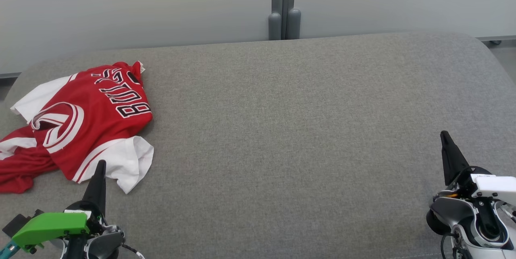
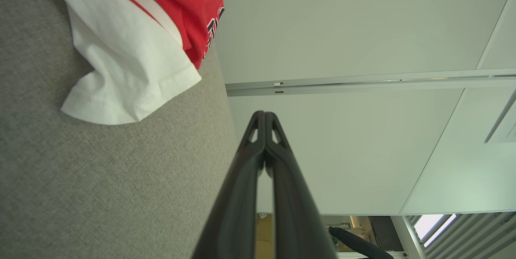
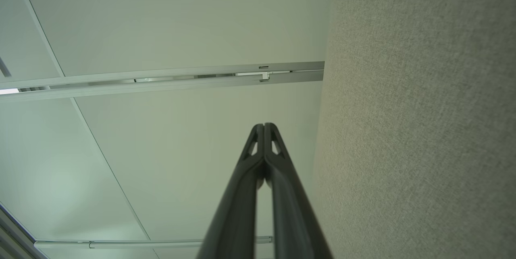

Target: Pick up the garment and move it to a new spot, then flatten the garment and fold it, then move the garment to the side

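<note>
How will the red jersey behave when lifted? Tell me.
Probably floppy: the jersey lies crumpled in folds on the grey surface, so it should sag from a pinch. Likely light: its thin white sleeve lies rumpled.

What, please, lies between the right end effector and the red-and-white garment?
A bare stretch of grey upholstery, seen in the head view, separates the right end effector from the garment.

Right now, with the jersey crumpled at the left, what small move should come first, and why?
Probably open the left end effector and ease it toward the white sleeve of the jersey. It is shut and empty, that sleeve lies just ahead of it, and the right end effector is shut far across the grey surface.
</note>
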Robot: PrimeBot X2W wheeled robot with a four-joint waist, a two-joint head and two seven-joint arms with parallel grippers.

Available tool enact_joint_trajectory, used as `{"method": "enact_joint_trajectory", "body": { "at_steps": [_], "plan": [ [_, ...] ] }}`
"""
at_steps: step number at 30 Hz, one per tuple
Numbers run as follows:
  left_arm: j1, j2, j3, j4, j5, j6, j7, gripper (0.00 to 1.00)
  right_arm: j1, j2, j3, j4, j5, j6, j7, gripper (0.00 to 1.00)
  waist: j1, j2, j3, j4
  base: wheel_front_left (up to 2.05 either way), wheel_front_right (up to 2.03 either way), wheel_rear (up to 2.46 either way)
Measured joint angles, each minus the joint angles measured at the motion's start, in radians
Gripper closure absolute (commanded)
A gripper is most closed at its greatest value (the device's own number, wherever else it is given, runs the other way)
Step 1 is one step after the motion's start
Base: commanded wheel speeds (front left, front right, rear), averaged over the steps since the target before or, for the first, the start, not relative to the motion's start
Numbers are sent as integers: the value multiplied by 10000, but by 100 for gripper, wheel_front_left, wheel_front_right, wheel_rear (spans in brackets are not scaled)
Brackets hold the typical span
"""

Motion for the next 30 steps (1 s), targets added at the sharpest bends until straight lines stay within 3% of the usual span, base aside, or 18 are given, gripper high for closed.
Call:
{"method": "enact_joint_trajectory", "body": {
  "at_steps": [6, 7, 8, 9, 10, 11, 30],
  "plan": [
    [0, 0, 4, 0, 0, 0, 0, 100, 0, 2, -6, 0, 0, 0, 0, 100, 0, 0, 0, 0, 0, 0, 0],
    [17, -12, -2, 56, -15, 4, -10, 0, 22, 17, 2, 42, 2, -13, -2, 0, 0, 0, 0, 0, 0, 0, 0],
    [81, -38, -12, 148, -17, 15, -13, 100, 83, 54, 12, 148, 2, -42, -2, 100, 0, 0, 0, 0, 0, 0, 0],
    [182, -79, -21, 242, -17, 15, -13, 0, 187, 96, 25, 257, 2, -52, -2, 0, 0, 0, 0, 0, 0, 0, 0],
    [286, -115, -25, 372, -17, 17, -13, 100, 306, 155, 35, 372, 2, -56, -2, 100, 0, 0, 0, -1, 0, 0, 0],
    [398, -153, -31, 458, -19, 17, -13, 0, 430, 205, 40, 462, 2, -58, -2, 0, 0, 0, 0, -1, 0, 0, 0],
    [520, -232, -245, 50, 387, 17, -401, 0, 574, 293, 357, -157, -249, -56, -328, 0, 0, 0, -1, 29, 0, 0, 0]
  ]
}}
